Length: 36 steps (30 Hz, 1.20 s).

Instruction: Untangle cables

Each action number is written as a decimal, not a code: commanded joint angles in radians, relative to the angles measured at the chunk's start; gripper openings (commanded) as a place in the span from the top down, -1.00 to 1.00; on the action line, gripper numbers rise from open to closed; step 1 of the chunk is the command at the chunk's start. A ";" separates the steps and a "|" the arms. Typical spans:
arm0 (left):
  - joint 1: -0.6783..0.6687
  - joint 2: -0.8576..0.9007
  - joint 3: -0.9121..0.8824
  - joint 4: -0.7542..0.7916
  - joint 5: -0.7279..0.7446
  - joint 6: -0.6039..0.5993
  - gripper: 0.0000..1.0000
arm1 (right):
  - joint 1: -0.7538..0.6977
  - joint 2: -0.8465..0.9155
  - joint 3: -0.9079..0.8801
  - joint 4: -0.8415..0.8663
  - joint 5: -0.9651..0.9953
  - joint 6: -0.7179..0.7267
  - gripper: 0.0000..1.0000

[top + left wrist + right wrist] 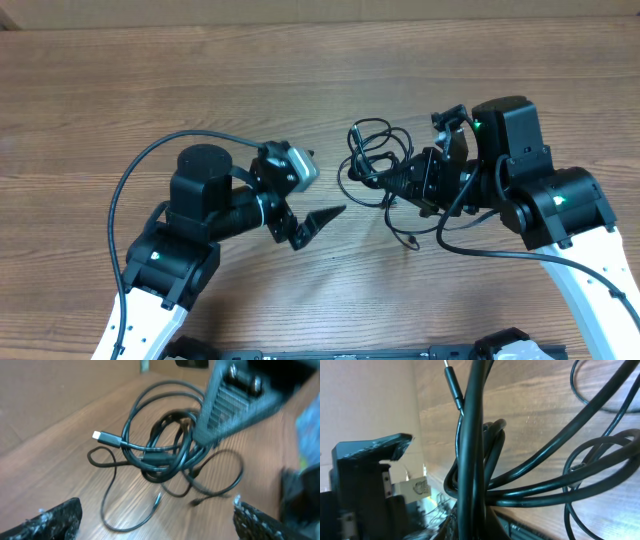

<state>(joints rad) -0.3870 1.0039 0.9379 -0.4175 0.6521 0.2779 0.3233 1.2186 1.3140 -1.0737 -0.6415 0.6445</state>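
Overhead and two wrist views of the wooden surface (150, 80). Positions are given relative to the right claw (385, 182).

**Cables.** The cables (375, 160) form one bunch of overlapping black loops directly at the right claw, held up above the surface and spreading away from its tip. In the left wrist view the cables (165, 450) appear as several stacked loops crossing under the tip of the right claw (202, 435). A silver-tipped plug (98, 436) juts out of the bunch on the side away from that claw. One thin strand trails from the bunch below the claw and ends in a small plug (408, 243). In the right wrist view the cables (470, 450) fill the frame at close range. A thick strand runs vertically down the centre, other strands curve off beside it, and a slim plug (451, 382) sticks out above the surface beyond.

**Right claw.** Narrow, closed on strands of the bunch. Its fingertips are mostly covered by cable.

**Left claw.** The left claw (328, 180) sits beside the right claw with bare surface between them, touching no cable. It is spread wide. Its fingers (60, 517) stand at opposite lower corners of the left wrist view, with nothing between them.
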 commanded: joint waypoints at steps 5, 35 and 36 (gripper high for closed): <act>-0.043 -0.010 0.009 -0.071 -0.006 0.407 -0.92 | 0.003 0.008 0.016 -0.074 -0.046 0.010 0.93; -0.139 0.036 0.009 -0.081 0.035 0.453 0.37 | 0.109 0.027 0.016 -0.100 -0.085 -0.285 0.92; -0.139 0.036 0.009 -0.081 0.057 0.446 0.33 | 0.109 0.027 0.016 -0.098 -0.085 -0.300 0.92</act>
<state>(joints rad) -0.5240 1.0348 0.9379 -0.5045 0.6449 0.7555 0.4263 1.2503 1.3140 -1.1782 -0.7147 0.4084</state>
